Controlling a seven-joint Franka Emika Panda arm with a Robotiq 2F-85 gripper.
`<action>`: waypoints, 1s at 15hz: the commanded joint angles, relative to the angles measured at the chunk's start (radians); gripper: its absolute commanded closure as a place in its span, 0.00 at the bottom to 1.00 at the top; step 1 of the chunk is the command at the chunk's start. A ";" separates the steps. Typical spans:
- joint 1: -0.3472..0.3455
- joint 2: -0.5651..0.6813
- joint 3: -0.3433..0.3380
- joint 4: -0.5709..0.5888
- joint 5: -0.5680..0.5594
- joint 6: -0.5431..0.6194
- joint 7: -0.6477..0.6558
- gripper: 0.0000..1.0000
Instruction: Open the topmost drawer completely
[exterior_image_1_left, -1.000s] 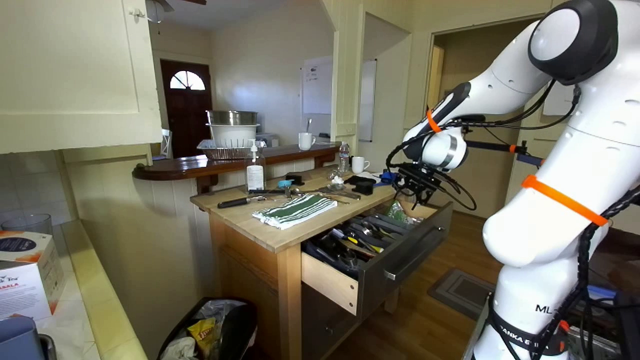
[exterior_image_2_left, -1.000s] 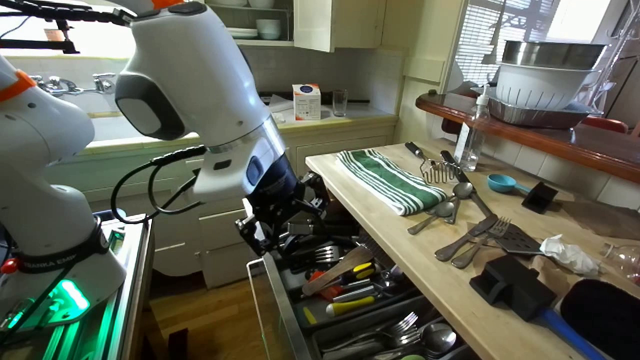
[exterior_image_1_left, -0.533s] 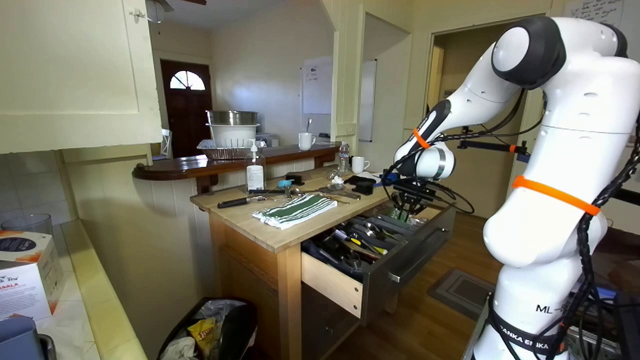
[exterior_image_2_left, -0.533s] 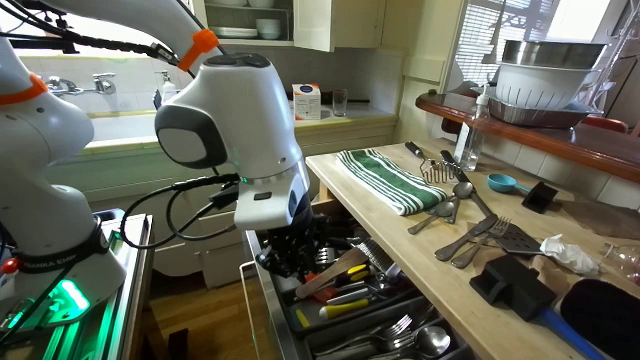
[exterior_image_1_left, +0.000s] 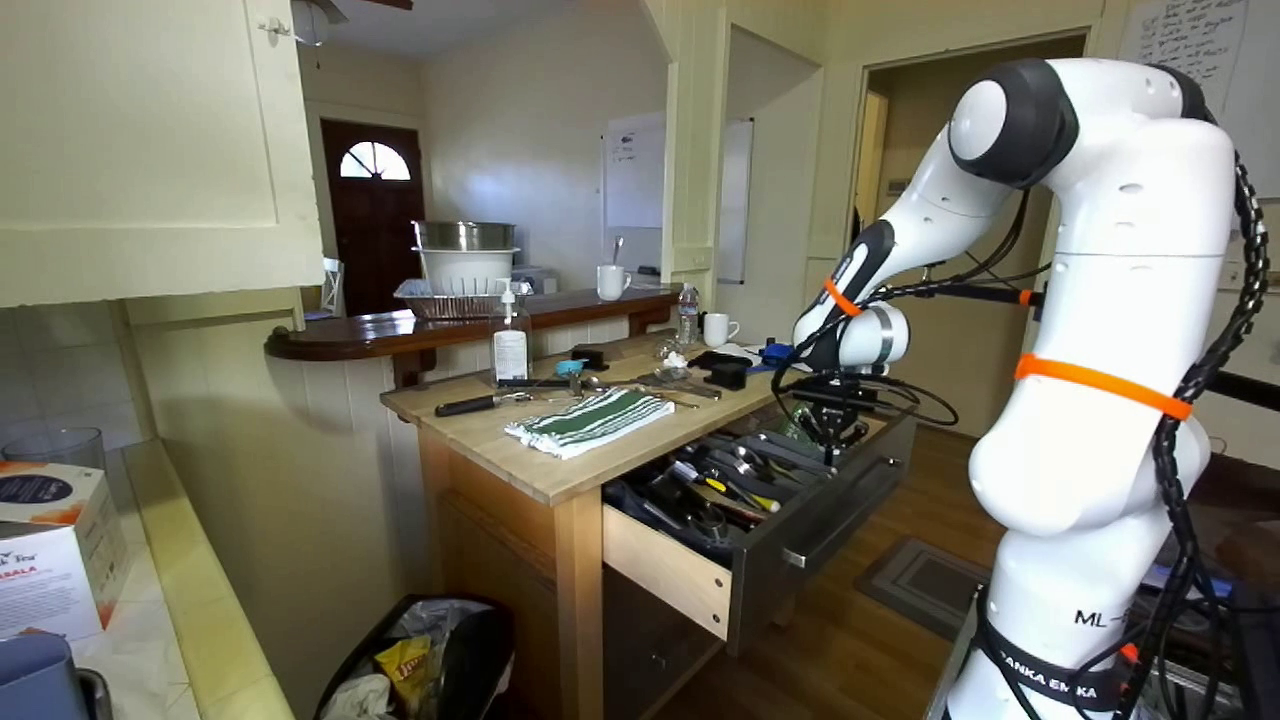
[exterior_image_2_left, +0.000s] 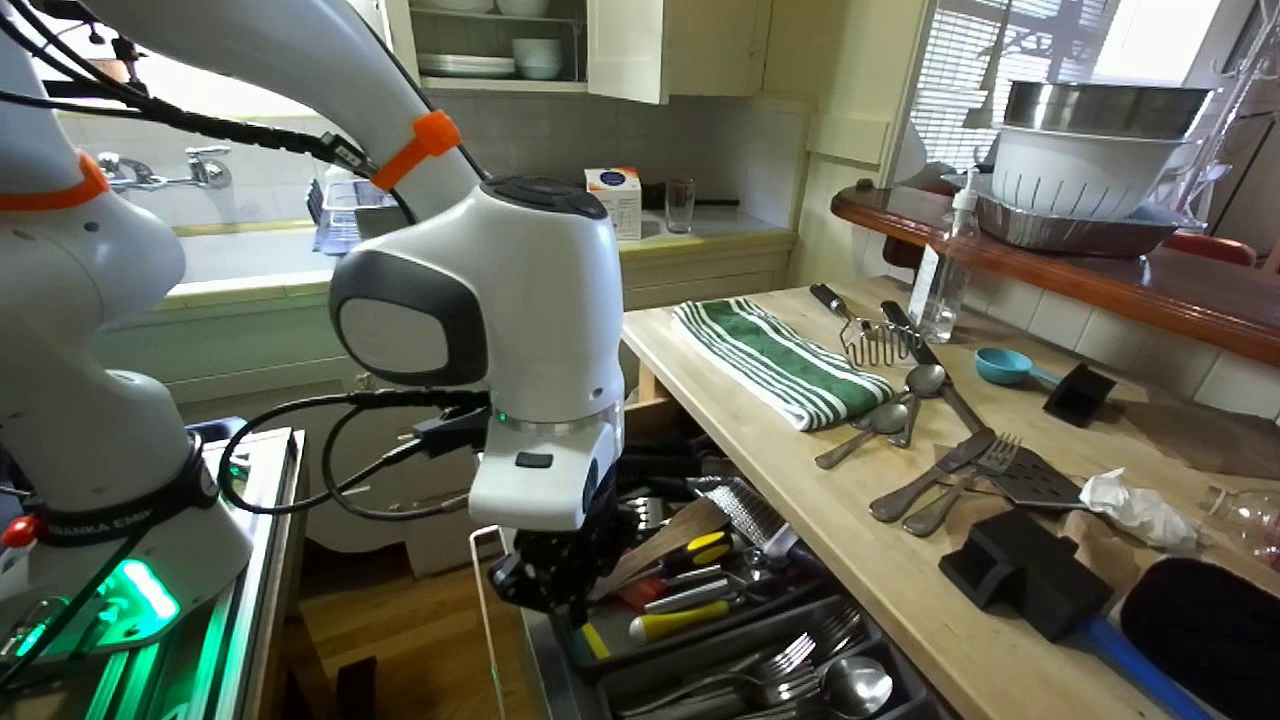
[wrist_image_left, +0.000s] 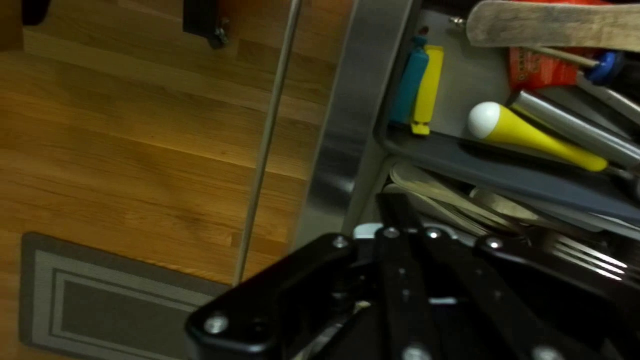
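Top drawer probably heavy; cutlery may slide. Tool closed; best hold looks like handle, or front panel from inside.

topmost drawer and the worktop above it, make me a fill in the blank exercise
The topmost drawer is not shut but ____.
The pieces with tines in it are ____.
The towel on the worktop is striped white and ____.
In the wrist view, the yellow handle has a rounded tip coloured ____.

Missing words: open; forks; green; white.
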 joint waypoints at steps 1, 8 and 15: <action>0.033 0.026 -0.039 0.039 -0.020 -0.114 0.052 1.00; 0.050 0.032 -0.060 0.053 -0.027 -0.283 0.062 1.00; 0.063 -0.048 -0.047 0.024 0.041 -0.233 0.005 1.00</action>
